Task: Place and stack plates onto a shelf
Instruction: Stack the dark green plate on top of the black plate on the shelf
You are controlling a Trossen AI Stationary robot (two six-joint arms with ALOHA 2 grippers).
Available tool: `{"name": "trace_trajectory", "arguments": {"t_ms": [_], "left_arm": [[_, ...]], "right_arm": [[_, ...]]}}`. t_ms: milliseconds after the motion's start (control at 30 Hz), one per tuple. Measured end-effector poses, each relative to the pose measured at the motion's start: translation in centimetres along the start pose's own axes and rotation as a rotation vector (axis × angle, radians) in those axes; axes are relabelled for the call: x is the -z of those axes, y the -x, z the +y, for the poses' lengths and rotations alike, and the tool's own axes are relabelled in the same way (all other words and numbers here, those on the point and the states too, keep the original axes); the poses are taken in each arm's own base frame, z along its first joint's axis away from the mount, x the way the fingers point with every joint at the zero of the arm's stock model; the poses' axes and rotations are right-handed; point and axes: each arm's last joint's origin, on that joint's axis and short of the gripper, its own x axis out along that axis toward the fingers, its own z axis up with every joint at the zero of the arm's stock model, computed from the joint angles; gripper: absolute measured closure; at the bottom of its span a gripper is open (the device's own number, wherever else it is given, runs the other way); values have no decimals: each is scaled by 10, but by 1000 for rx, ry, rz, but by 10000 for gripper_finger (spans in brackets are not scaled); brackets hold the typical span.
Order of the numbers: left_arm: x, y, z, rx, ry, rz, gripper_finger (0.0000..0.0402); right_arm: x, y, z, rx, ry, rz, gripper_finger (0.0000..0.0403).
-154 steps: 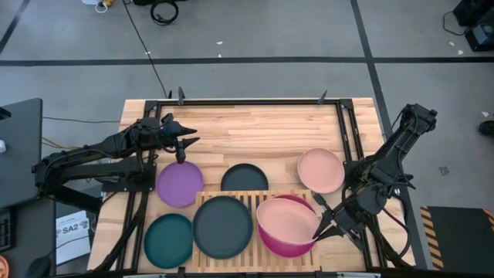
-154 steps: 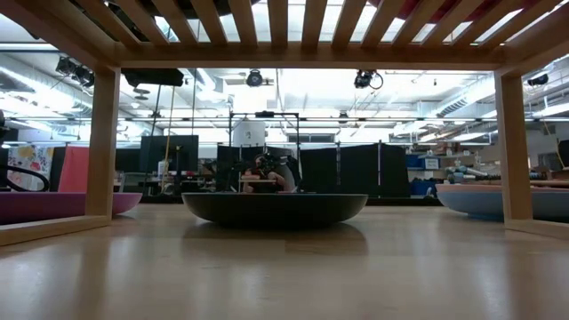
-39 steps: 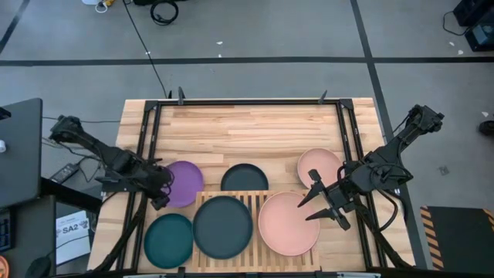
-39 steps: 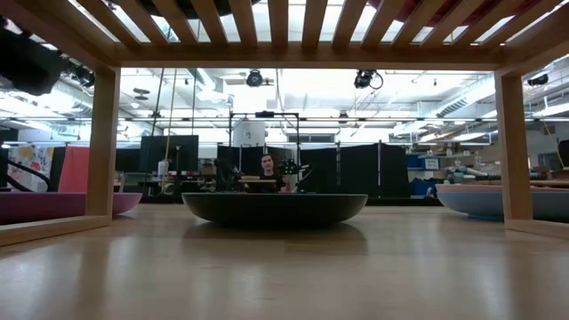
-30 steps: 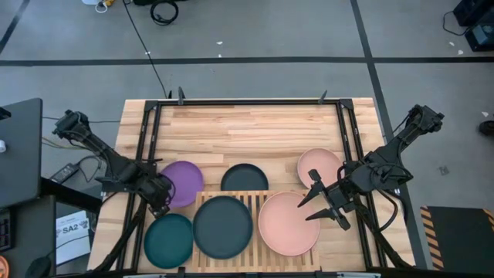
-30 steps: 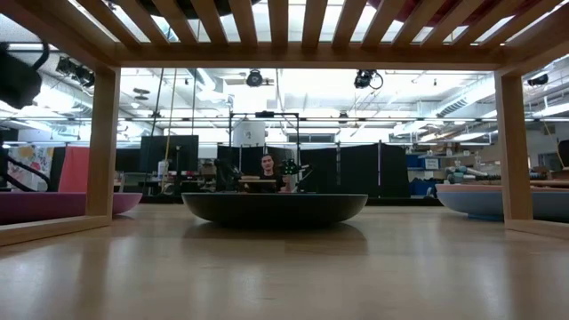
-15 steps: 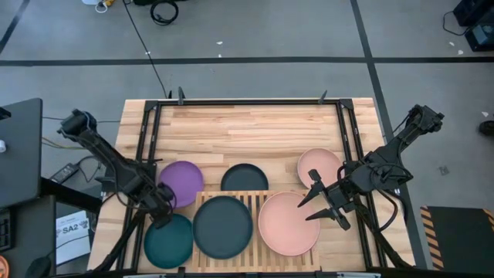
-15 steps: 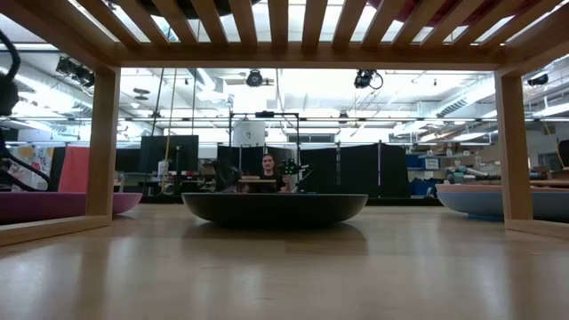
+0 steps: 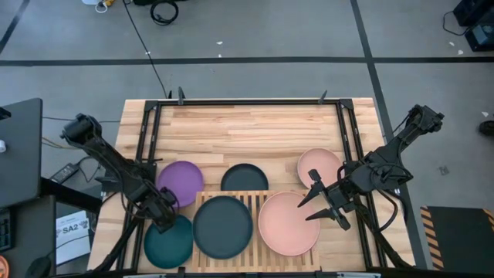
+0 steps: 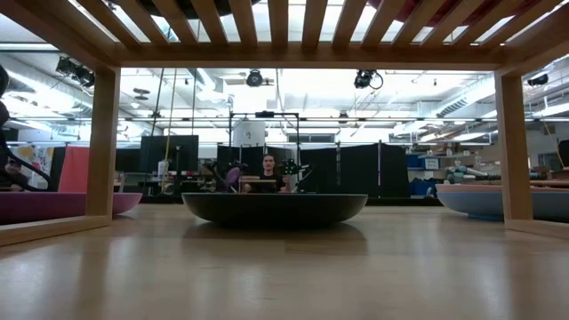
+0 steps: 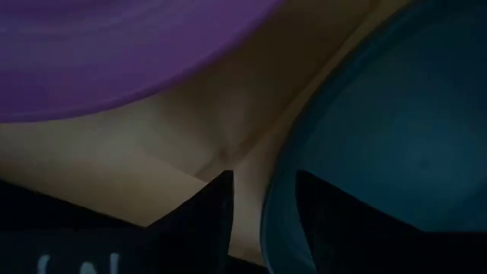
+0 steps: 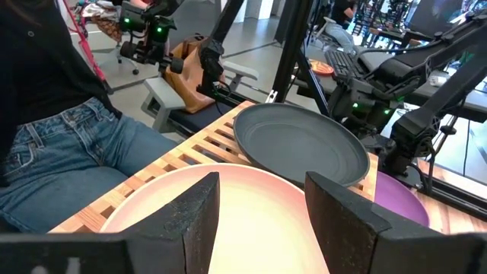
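Looking down from above, your left claw (image 9: 164, 220) sits low at the teal plate's (image 9: 168, 241) rim, purple plate (image 9: 181, 183) just behind it. Right claw (image 9: 318, 202), fingers wide, hovers beside the pink plate (image 9: 288, 223) on the shelf (image 9: 255, 199). Left wrist: fingers (image 11: 199, 221) narrowly parted, straddling teal's rim (image 11: 380, 137).

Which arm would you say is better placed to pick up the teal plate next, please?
The left. Its pincer sits open at the rim of the teal plate, straddling it in the wrist view, while the right pincer hovers open over the pale pink plate on the shelf.
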Motion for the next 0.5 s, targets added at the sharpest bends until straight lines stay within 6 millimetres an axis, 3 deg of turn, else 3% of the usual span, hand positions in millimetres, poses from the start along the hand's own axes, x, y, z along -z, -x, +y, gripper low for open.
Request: {"name": "trace_trajectory", "arguments": {"t_ms": [200, 500], "left_arm": [[-1, -3, -1, -15, 3, 7, 269], [0, -3, -1, -8, -2, 13, 341]], "right_arm": [[0, 0, 0, 0, 0, 0, 204], [0, 0, 0, 0, 0, 0, 204]]}}
